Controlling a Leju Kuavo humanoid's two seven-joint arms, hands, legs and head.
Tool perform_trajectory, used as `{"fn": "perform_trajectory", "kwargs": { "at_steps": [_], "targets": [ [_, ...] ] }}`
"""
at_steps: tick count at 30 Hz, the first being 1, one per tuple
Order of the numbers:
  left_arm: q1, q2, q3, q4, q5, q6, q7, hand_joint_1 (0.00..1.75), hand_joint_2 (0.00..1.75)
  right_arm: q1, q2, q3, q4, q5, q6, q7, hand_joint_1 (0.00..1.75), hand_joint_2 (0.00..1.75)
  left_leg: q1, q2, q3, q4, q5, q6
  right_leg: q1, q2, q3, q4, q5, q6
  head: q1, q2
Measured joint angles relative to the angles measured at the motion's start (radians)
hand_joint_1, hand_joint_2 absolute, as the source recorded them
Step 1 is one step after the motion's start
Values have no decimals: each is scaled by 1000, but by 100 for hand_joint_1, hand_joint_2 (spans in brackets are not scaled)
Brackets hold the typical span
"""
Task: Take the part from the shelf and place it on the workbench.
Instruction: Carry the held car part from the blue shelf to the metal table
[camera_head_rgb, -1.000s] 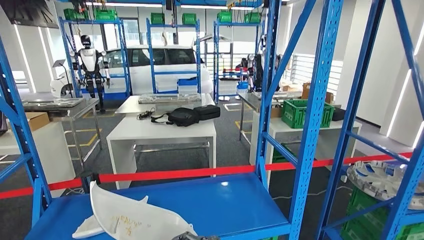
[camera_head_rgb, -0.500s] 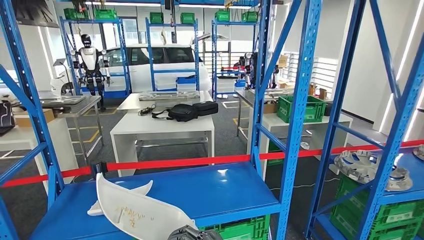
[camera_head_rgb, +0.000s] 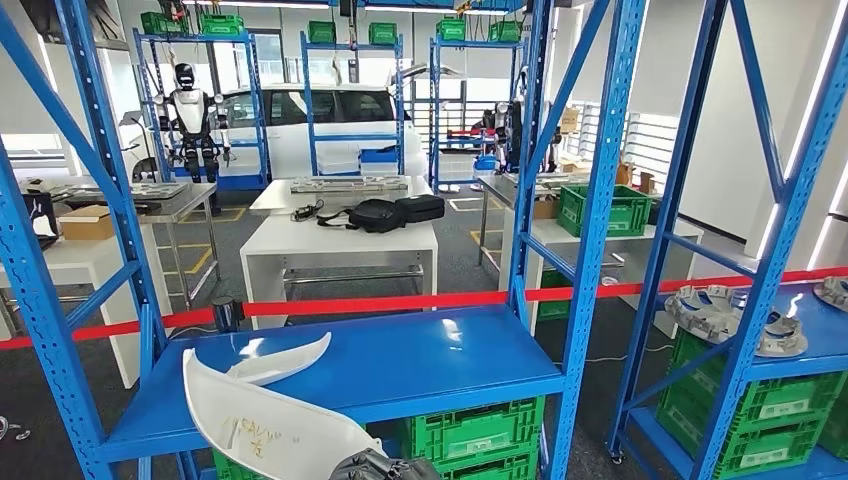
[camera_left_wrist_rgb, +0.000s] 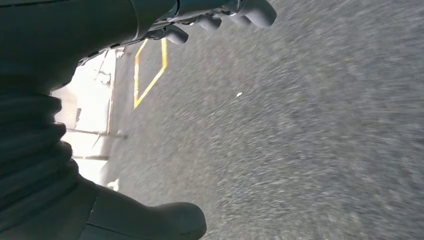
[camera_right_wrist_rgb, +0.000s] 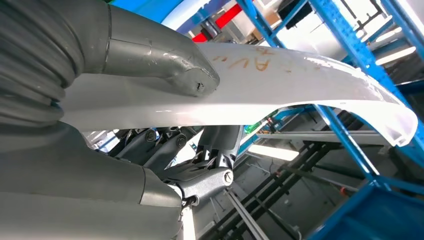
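1. One white curved part (camera_head_rgb: 270, 425) is held low in the head view at about 7 o'clock, lifted clear of the blue shelf (camera_head_rgb: 420, 365); faint orange lettering is seen on its face
2. It is gripped by the right hand (camera_right_wrist_rgb: 165, 115): in the right wrist view the thick thumb (camera_right_wrist_rgb: 172, 67) is pressed on one face while the dark fingers (camera_right_wrist_rgb: 165, 145) are wrapped under the other, so the thin panel is clamped across its width and is likely kept from swinging
3. A second, smaller white curved piece (camera_head_rgb: 285, 358) is left lying on the shelf at about 12 o'clock of the held part, apart from it
4. The left hand (camera_left_wrist_rgb: 220, 15) is seen over grey floor (camera_left_wrist_rgb: 310, 130) in its wrist view, nothing held; its fingertips are loosely curled at the frame edge, so whether it counts as spread or closed cannot be told, and it is judged to hang idle beside the body
5. The picking step is judged done and the carry to the workbench is still to come; the blue uprights (camera_head_rgb: 590, 230) close at 2 o'clock would be the hazard for so long a part during a turn
6. Beyond the shelf a red barrier tape (camera_head_rgb: 400, 302) is stretched, with a white table (camera_head_rgb: 340, 245) bearing black bags (camera_head_rgb: 385, 213) at 12 o'clock, green crates (camera_head_rgb: 470, 440) below, a white car (camera_head_rgb: 300, 120) and another humanoid robot (camera_head_rgb: 192, 120) at 11 o'clock
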Motion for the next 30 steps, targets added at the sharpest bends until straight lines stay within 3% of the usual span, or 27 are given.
{"fn": "perform_trajectory", "kwargs": {
  "at_steps": [1, 3, 4, 5, 6, 7, 8, 9, 11, 13, 15, 17, 19, 20, 21, 22, 23, 24, 26, 28, 30],
  "targets": [
    [1, -2, 2, 0, 1, -6, 11, 0, 175, 0, -3, 0, 3, 0, 0, 0, 175, 175, 0, 3, -13, 0, 12, 10, -2, 1, -11, 28, -38, 6, 1, 0],
    [1, -13, 6, 0, 2, -18, 24, 0, 175, -5, -13, 0, 11, -2, 0, 5, 175, 175, -2, 5, -42, 1, 38, 21, -2, 4, -42, 142, -149, 11, 2, 0],
    [1, -22, 8, 0, 2, -18, 23, 0, 175, -8, -20, 0, 17, -2, 3, 11, 175, 175, -4, 5, -59, 2, 53, 23, -2, 5, -54, 209, -187, 12, 3, 0],
    [1, -35, 9, 1, 4, -16, 16, 0, 175, -10, -28, 0, 23, -2, 8, 18, 175, 175, -6, 5, -77, 4, 67, 24, -1, 6, -57, 261, -201, 10, 3, 0],
    [0, -47, 11, 1, 8, -10, 3, 0, 175, -11, -36, 0, 28, 2, 18, 25, 175, 175, -8, 5, -96, 6, 79, 25, 0, 7, -47, 285, -189, 7, 4, 0],
    [-1, -61, 14, 1, 13, -4, -13, 0, 175, -14, -43, 0, 33, 7, 30, 32, 175, 175, -10, 5, -113, 9, 90, 24, 3, 8, -20, 274, -162, 2, 4, 0],
    [-5, -75, 17, 1, 15, 0, -30, 0, 175, -19, -48, 0, 36, 14, 44, 39, 175, 175, -12, 5, -127, 12, 101, 24, 7, 9, 27, 224, -135, -5, 5, 0],
    [-12, -89, 19, 2, 12, 2, -45, 0, 175, -25, -51, 0, 38, 22, 58, 48, 175, 175, -14, 5, -139, 14, 111, 22, 12, 9, 84, 150, -127, -15, 5, 0],
    [-35, -114, 21, 2, 9, 7, -56, 0, 175, -41, -52, 0, 39, 39, 89, 72, 175, 175, -15, 4, -153, 14, 130, 14, 21, 8, 179, 7, -143, -29, 5, 0],
    [-57, -130, 27, 3, 27, 16, -37, 0, 175, -52, -52, 0, 40, 54, 123, 104, 175, 175, -13, 3, -156, 8, 151, 2, 25, 7, 201, -43, -151, -33, 6, 0],
    [-61, -140, 38, 4, 48, 18, -13, 0, 175, -54, -53, 0, 41, 63, 140, 132, 175, 175, -10, 3, -162, 10, 146, -11, 22, 7, 187, -49, -129, -41, 7, 0],
    [-47, -145, 50, 6, 55, 7, 4, 0, 175, -52, -58, 0, 41, 64, 141, 149, 175, 175, -9, 1, -181, 69, 71, -22, 16, 8, 165, -55, -102, -51, 5, 0],
    [-30, -149, 58, 7, 55, -11, 25, 0, 175, -43, -66, 0, 41, 63, 138, 158, 175, 175, -8, 0, -208, 191, -25, -31, 16, 10, 137, -52, -79, -55, 3, 0],
    [-24, -152, 61, 8, 55, -18, 36, 0, 175, -35, -71, 0, 41, 63, 136, 161, 175, 175, -7, 0, -215, 248, -43, -35, 16, 9, 120, -49, -67, -54, 2, 0],
    [-20, -155, 63, 8, 54, -22, 45, 0, 175, -27, -76, 0, 41, 63, 136, 162, 175, 175, -7, 0, -212, 281, -37, -37, 16, 7, 102, -44, -57, -52, 2, 0],
    [-17, -157, 65, 8, 54, -25, 50, 0, 175, -20, -80, 0, 40, 63, 135, 163, 175, 175, -6, 0, -193, 283, -13, -38, 16, 5, 82, -37, -47, -49, 2, 0],
    [-17, -159, 66, 8, 54, -26, 53, 0, 175, -15, -83, 0, 39, 63, 135, 163, 175, 175, -5, 0, -157, 248, 16, -39, 15, 3, 63, -30, -38, -46, 2, 0],
    [-17, -160, 68, 8, 54, -27, 55, 0, 175, -12, -86, 0, 37, 63, 135, 164, 175, 175, -4, -1, -110, 187, 26, -38, 15, 2, 47, -23, -30, -43, 2, 0],
    [-17, -161, 71, 7, 53, -29, 57, 0, 175, -10, -90, 0, 30, 64, 134, 165, 175, 175, -8, -3, -22, 54, 8, -28, 15, 1, 26, -12, -14, -33, 2, 0],
    [-17, -162, 72, 7, 53, -31, 58, 0, 175, -7, -93, 0, 24, 64, 133, 167, 175, 175, -15, -6, 2, 1, -7, -10, 15, 0, 18, -12, 4, -23, 2, 0],
    [-16, -166, 73, 8, 53, -32, 58, 0, 175, -4, -97, 0, 22, 65, 133, 169, 175, 175, -13, -2, -13, -1, 12, 10, 13, 3, 9, -11, 9, -11, 2, 0]
  ]
}}
